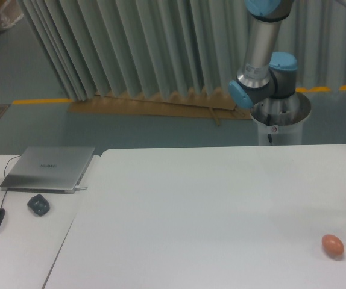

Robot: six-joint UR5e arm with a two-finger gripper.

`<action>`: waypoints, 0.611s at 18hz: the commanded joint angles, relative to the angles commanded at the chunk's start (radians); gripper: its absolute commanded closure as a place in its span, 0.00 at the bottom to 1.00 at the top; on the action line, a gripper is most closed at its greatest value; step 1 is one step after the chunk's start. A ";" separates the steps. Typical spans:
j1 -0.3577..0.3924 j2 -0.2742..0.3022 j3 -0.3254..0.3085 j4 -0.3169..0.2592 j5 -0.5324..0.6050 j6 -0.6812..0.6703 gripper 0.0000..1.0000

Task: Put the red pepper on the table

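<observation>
my gripper is out of view beyond the right edge of the frame, so i cannot tell whether it is open or holding anything, and the red pepper shows nowhere on the table (pixel 209 205); i judge i must next bring it down onto that white top.

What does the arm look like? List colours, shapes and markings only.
The silver tubular robot arm has light blue rounded joint caps and rises from a grey cylindrical pedestal bearing a small red-and-white sticker. The end effector is out of frame.
</observation>
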State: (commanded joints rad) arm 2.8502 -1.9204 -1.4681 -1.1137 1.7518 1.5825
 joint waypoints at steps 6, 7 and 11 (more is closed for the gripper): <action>0.024 -0.081 0.014 0.018 -0.002 0.274 0.00; 0.035 -0.092 0.015 0.018 0.001 0.359 0.00; 0.040 -0.111 0.034 0.012 0.056 0.502 0.00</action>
State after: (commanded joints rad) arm 2.8900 -2.0310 -1.4343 -1.1014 1.8083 2.0842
